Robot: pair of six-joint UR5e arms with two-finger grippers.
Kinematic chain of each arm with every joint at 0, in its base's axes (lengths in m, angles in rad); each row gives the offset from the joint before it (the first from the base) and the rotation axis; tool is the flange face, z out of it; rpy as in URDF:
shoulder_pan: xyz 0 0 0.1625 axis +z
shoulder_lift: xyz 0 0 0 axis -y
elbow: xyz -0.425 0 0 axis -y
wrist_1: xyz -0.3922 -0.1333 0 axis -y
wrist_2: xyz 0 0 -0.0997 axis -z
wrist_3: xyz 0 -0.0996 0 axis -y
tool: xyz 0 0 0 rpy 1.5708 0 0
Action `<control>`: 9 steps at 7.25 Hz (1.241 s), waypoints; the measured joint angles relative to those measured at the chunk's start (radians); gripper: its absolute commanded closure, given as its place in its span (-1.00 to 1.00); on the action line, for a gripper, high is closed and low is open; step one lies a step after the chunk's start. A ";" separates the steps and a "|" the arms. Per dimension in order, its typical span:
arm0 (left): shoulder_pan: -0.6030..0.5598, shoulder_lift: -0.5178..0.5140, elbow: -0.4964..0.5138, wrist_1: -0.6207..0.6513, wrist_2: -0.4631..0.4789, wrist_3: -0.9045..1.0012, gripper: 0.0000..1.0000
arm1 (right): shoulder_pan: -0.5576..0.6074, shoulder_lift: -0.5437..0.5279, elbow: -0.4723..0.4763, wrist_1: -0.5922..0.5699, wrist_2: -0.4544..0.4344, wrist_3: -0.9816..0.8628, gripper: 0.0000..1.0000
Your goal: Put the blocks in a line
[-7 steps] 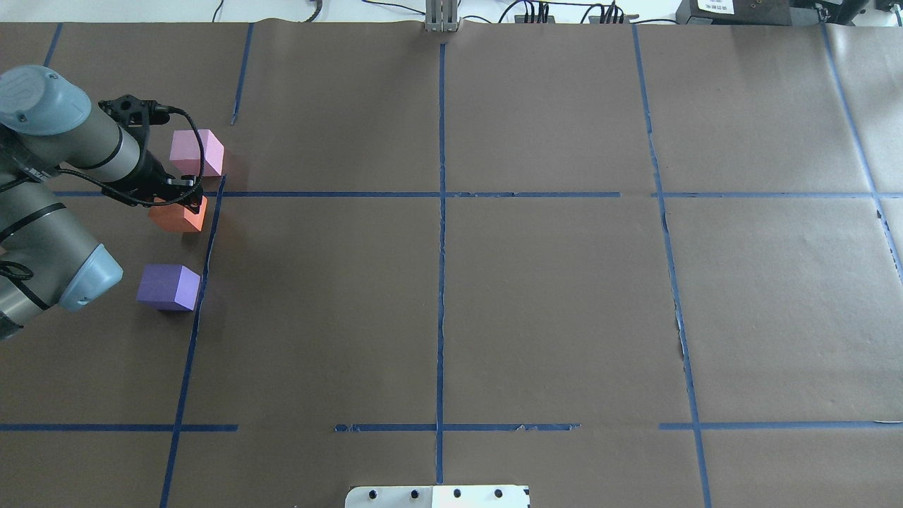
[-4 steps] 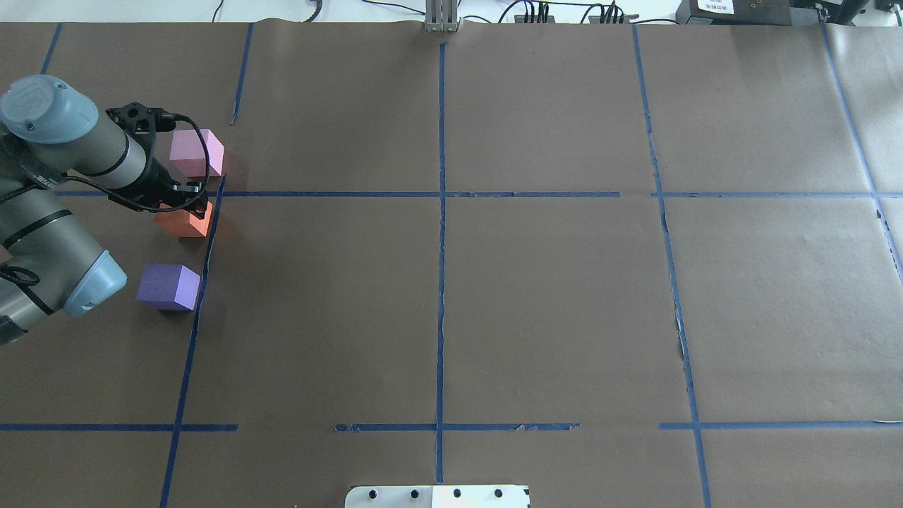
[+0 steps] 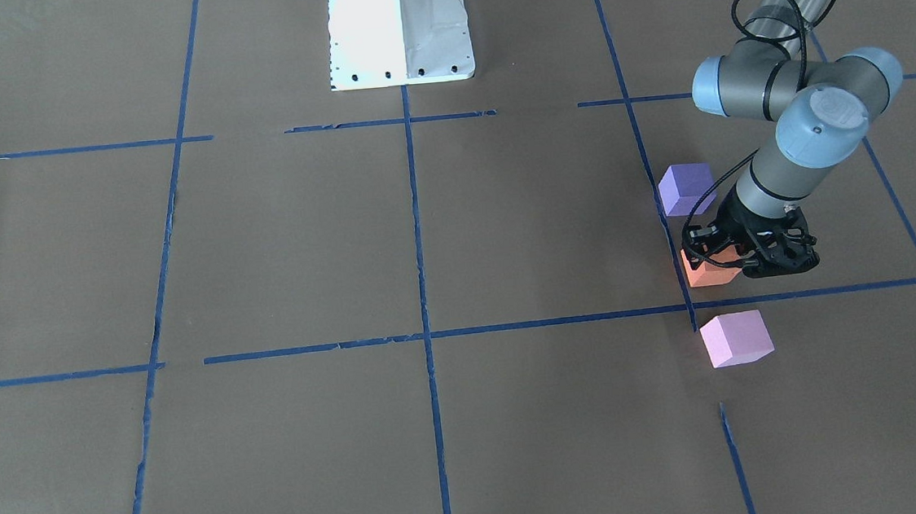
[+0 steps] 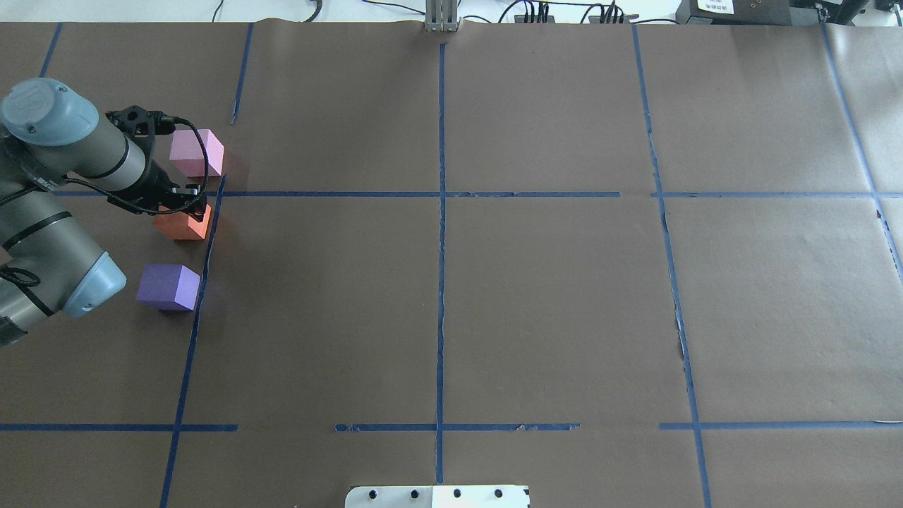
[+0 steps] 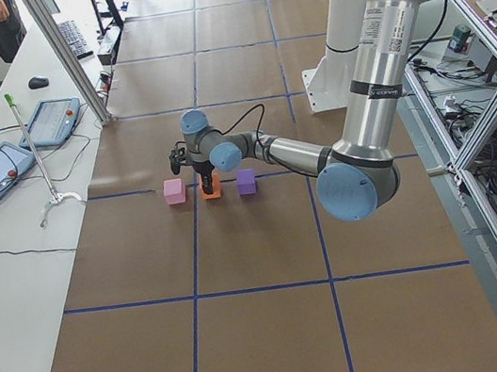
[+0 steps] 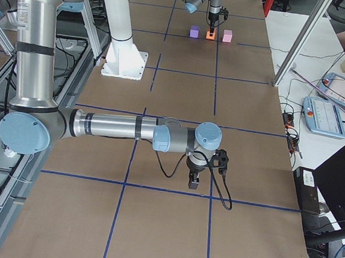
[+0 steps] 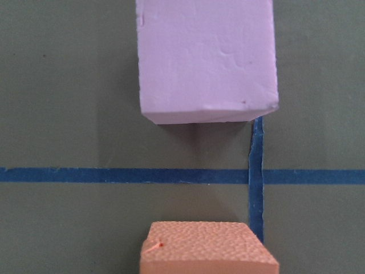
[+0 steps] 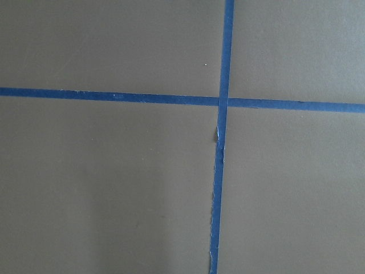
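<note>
Brown-papered table (image 4: pixel 494 317) with blue tape grid (image 4: pixel 441 282): left gripper (image 4: pixel 189 209) pinches the orange block (image 4: pixel 182 227) between pink block (image 4: pixel 196 152) and purple block (image 4: pixel 168 286); best released squarely, centred on their shared line.

overhead: high, orange block (image 4: pixel 185 224) far left | front: opposite, block at right | sides: along worktop (image 4: pixel 536 296) | left wrist: close above block

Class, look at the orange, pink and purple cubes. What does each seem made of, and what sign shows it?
The orange block looks like matte foam: its top is finely pebbled. The pink block is probably foam too, matte, with shallow dents and a creased lower edge. The purple block is matte, without shine, but too small to confirm foam.
</note>
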 measured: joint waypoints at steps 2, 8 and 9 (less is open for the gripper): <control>0.001 0.000 0.012 -0.007 -0.010 0.000 -0.99 | 0.000 0.000 0.000 0.000 0.000 -0.001 -1.00; -0.044 0.057 -0.120 0.007 -0.032 0.046 -1.00 | 0.000 0.000 0.000 0.001 0.000 -0.001 -1.00; -0.082 0.083 -0.199 0.055 -0.043 0.054 -1.00 | 0.000 0.000 0.000 0.001 0.000 -0.001 -1.00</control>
